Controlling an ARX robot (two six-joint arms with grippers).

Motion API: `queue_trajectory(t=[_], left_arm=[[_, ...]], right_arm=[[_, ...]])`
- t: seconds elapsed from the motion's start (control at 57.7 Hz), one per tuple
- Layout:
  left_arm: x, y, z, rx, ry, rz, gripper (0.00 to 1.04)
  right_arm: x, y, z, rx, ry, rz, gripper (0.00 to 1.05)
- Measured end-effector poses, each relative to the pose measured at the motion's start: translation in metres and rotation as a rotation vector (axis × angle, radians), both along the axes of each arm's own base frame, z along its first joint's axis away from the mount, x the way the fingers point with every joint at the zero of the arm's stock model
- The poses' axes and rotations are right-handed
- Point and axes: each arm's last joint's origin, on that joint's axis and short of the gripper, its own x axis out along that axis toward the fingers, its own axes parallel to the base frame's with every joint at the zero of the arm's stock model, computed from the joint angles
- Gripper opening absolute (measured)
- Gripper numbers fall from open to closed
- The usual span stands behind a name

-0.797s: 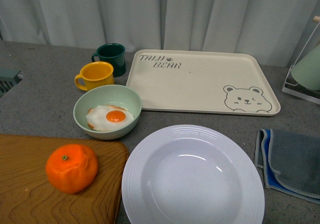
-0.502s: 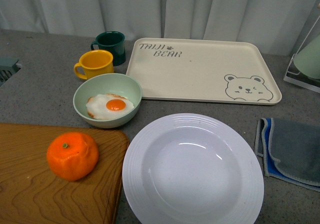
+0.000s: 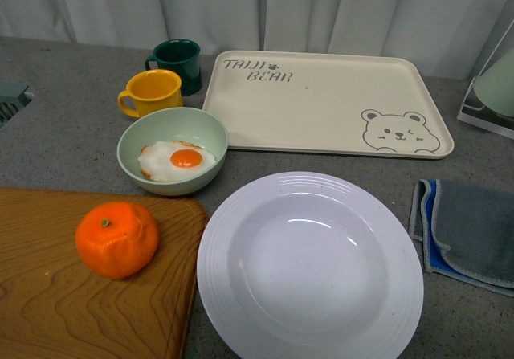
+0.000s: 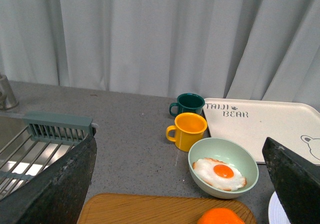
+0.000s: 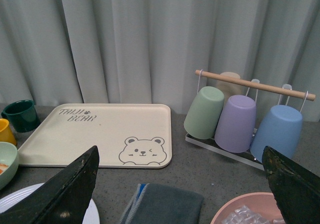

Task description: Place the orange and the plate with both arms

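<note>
The orange (image 3: 116, 238) sits left of the plate (image 3: 310, 271), nearer my left jaws; the plate lies nearer my right jaws. Both pairs stand apart, empty.

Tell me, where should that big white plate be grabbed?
Probably by its wide ribbed rim, on the right-hand side: the plate lies flat, so only the rim offers an edge to pinch. Its left edge sits close to the wooden board, while the right has a free gap before the cloth.
</note>
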Motion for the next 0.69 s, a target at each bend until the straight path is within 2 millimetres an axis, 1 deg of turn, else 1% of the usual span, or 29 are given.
queue_trajectory(t=[0.242, 0.329, 0.364, 0.416, 0.485, 0.537, 0.589, 0.624, 0.676, 0.693], left_arm=[[0.000, 0.000, 0.000, -0.002, 0.014, 0.006, 0.98], [0.006, -0.001, -0.009, -0.012, 0.268, 0.068, 0.98], [0.009, -0.002, -0.012, -0.009, 0.312, 0.067, 0.98], [0.017, -0.005, -0.014, -0.006, 0.348, 0.052, 0.98], [0.028, -0.009, -0.010, -0.015, 0.353, 0.038, 0.98], [0.043, -0.016, -0.003, -0.035, 0.356, 0.014, 0.98], [0.060, -0.024, -0.001, -0.061, 0.400, -0.039, 0.98], [0.068, -0.027, -0.002, -0.079, 0.437, -0.058, 0.98], [0.083, -0.034, -0.009, -0.090, 0.523, -0.092, 0.98], [0.085, -0.035, -0.011, -0.091, 0.539, -0.099, 0.98]], right_arm=[[0.000, 0.000, 0.000, 0.000, 0.000, 0.000, 0.95], [0.000, 0.000, 0.000, 0.000, 0.000, 0.000, 0.95], [0.000, 0.000, 0.000, 0.000, -0.001, 0.000, 0.95], [0.000, 0.000, 0.000, 0.000, -0.001, 0.000, 0.95], [0.000, 0.000, 0.000, 0.000, -0.001, 0.000, 0.95], [0.000, 0.000, 0.000, 0.000, -0.002, 0.000, 0.95], [0.000, 0.000, 0.000, 0.000, -0.002, 0.000, 0.95], [0.000, 0.000, 0.000, 0.000, -0.002, 0.000, 0.95], [0.000, 0.000, 0.000, 0.000, -0.002, 0.000, 0.95], [0.000, 0.000, 0.000, 0.000, -0.002, 0.000, 0.95]])
